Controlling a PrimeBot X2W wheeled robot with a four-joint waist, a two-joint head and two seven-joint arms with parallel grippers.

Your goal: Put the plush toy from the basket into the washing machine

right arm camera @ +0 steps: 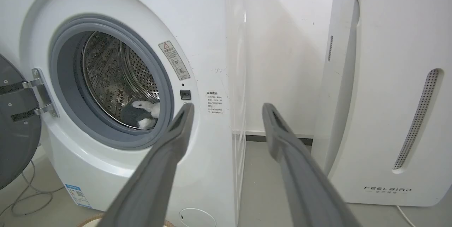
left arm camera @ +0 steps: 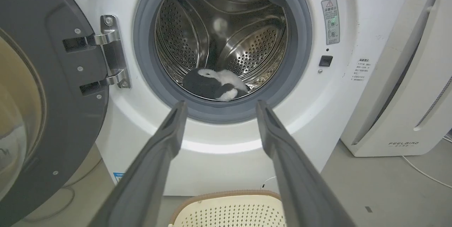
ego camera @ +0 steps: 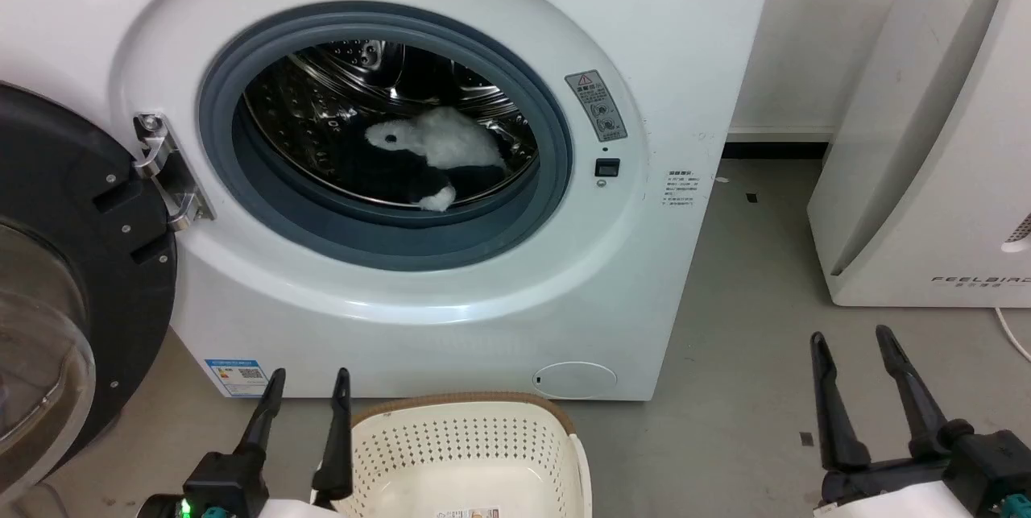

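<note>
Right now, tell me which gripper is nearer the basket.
Left. The left gripper is right beside the left rim of the basket; the right gripper is well off to its right.

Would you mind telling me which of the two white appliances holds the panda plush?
The washing machine, with the round grey-rimmed porthole and open door: the plush toy lies in its drum. The FEELBIRD appliance beside it has no porthole.

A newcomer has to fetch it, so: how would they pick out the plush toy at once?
Find the big white washing machine, its dark door swung open on the left. Look through the grey-ringed porthole: the plush toy lies at the bottom of the steel drum. It is fluffy black and white against shiny perforated metal.
</note>
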